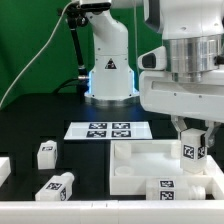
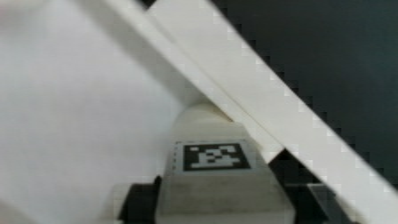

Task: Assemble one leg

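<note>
My gripper (image 1: 192, 138) is shut on a leg (image 1: 192, 150), a chunky white block with a square tag marker, and holds it upright over the near right corner of the large white tray-like part (image 1: 135, 160). In the wrist view the leg (image 2: 215, 150) sits between the dark fingers (image 2: 143, 203) of the gripper (image 2: 217, 205), just inside the tray's raised rim (image 2: 267, 90). Whether the leg touches the tray floor cannot be told. Two more legs (image 1: 46, 152) (image 1: 58, 186) lie loose on the black table at the exterior view's left.
The marker board (image 1: 108, 130) lies flat behind the tray, in front of the robot base (image 1: 110, 75). Another white part (image 1: 4, 170) shows at the left edge. Tags show on another leg lying along the tray's front edge.
</note>
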{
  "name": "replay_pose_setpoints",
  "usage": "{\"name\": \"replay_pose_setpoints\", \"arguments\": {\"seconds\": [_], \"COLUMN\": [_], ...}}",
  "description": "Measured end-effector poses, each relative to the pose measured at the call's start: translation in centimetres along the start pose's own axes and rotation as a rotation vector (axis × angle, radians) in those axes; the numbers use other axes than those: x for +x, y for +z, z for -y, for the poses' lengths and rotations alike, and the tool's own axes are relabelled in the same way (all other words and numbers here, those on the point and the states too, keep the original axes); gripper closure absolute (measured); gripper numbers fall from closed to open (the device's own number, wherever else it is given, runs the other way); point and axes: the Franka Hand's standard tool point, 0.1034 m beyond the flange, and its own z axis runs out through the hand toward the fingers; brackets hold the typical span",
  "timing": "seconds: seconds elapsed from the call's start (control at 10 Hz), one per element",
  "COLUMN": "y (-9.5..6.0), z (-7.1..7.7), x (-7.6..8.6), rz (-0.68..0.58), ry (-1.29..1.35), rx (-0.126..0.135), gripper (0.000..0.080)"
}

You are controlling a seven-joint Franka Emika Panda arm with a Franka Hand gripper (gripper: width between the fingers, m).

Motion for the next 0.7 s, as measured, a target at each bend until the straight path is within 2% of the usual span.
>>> {"name": "replay_pose_setpoints", "arguments": {"seconds": [0.2,0.4,0.5,0.6,0.7], "y": [0.03,0.05,0.03,-0.05,-0.04], "z": [0.05,0.07,0.06,0.00,-0.01], "x": [0.13,0.05,0.08,0.18,0.13], "rz": [0.016,0.017,0.016,0.014,0.013], "ry": [0.096,0.083,0.034,-0.057,-0.158], "rx": [0.012,0.012,0.012,0.013,0.012], "gripper": [0.0515,0.0268,0.0268,0.0175,0.0157]}}
